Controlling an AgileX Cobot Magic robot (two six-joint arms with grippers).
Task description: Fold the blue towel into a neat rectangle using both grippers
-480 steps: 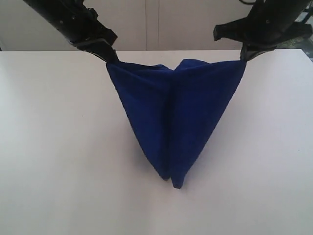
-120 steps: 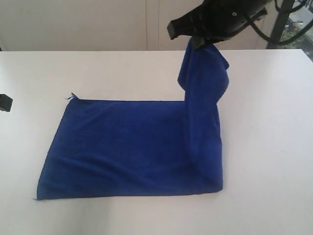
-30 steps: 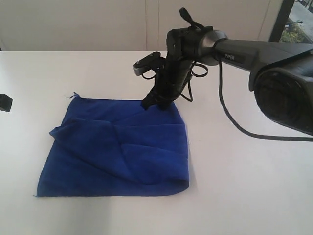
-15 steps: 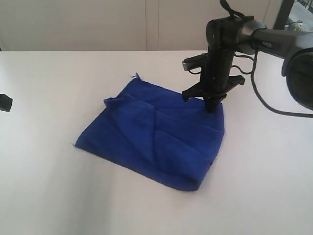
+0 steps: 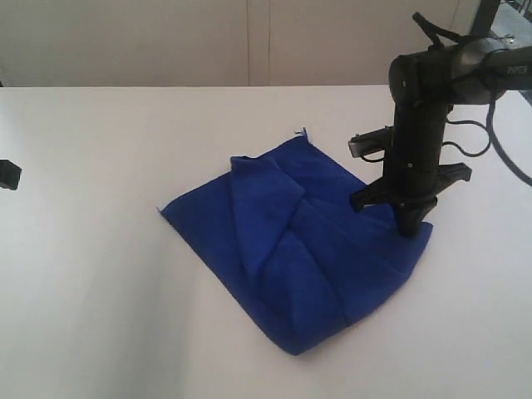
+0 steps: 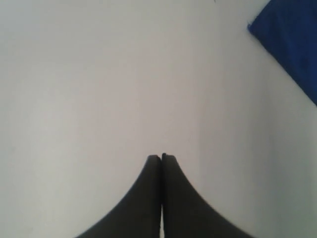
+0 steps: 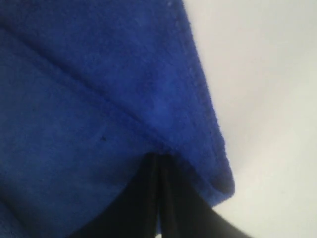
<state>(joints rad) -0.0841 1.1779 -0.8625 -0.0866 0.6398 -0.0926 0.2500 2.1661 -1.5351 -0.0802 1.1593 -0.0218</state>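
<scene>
1. Right gripper [image 5: 409, 228]: jaws together, tips dug into a fold ridge of the blue towel [image 5: 291, 249] near its right-hand corner. The cloth is pinched there, and the wrist view shows no gap.
2. Right arm [image 5: 420, 125] stands near-upright over that corner and blocks a bit of the towel's edge behind it.
3. Left gripper [image 6: 161, 158]: jaws together, nothing between them. It's over bare white surface [image 5: 100, 291], apart from the towel, with only one towel corner in its view.
4. Towel lies on the surface right of centre, turned diagonal, top layer folded over unevenly with creases. Thread tag [image 5: 303, 131] is at the far corner.
5. Small black part [image 5: 7, 174] at the exterior view's left edge, can't tell what.
6. Cream panelled wall [image 5: 166, 41] behind the surface.
</scene>
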